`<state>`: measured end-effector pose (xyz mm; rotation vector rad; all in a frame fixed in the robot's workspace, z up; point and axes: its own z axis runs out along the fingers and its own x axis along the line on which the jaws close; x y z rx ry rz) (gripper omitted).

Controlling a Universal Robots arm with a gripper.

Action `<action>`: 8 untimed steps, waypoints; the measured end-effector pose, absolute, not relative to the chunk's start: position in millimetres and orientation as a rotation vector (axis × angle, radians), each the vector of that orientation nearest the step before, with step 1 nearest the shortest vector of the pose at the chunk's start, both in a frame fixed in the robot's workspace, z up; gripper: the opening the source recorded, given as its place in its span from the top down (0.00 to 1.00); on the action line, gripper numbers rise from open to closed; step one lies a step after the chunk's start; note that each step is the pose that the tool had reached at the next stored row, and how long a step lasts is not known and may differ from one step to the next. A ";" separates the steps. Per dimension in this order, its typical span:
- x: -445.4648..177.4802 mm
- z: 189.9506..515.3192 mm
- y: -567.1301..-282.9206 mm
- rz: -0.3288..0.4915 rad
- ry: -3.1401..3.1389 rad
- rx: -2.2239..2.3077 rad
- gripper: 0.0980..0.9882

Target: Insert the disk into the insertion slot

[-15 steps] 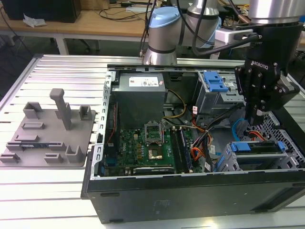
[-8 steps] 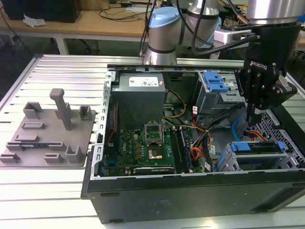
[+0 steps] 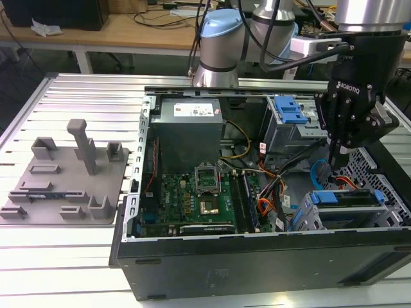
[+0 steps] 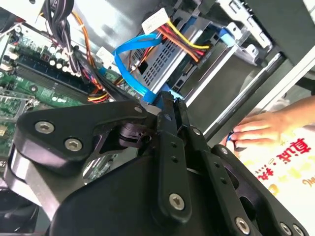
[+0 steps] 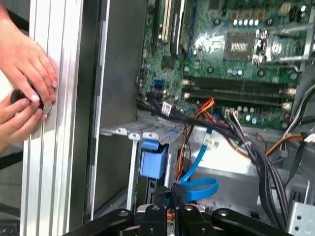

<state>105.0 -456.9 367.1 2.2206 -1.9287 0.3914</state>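
While the claw (image 3: 338, 156) hangs inside the open computer case (image 3: 257, 256) at the exterior view's right, its fingers are seen closed on a blue cable. Just below it, the disk (image 3: 343, 197) is seated in the insertion slot (image 3: 307, 215). Blue cable (image 4: 129, 58) and wire bundles crowd alongside. A person's hand (image 4: 261, 130) rests on the counter (image 3: 64, 269) beside the case.

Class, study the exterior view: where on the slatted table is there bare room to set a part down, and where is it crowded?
Bare slats lie on the table in front of the grey fixture tray and behind it. Inside the open computer case it is crowded: cables, motherboard, drive cages and the gripper hovering above them.
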 end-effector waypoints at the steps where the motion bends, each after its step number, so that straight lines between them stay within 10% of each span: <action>1: 105.0 367.0 -457.0 0.388 -1.944 2.206 0.93; 8: 104.9 364.3 -457.0 0.333 -2.066 2.131 0.93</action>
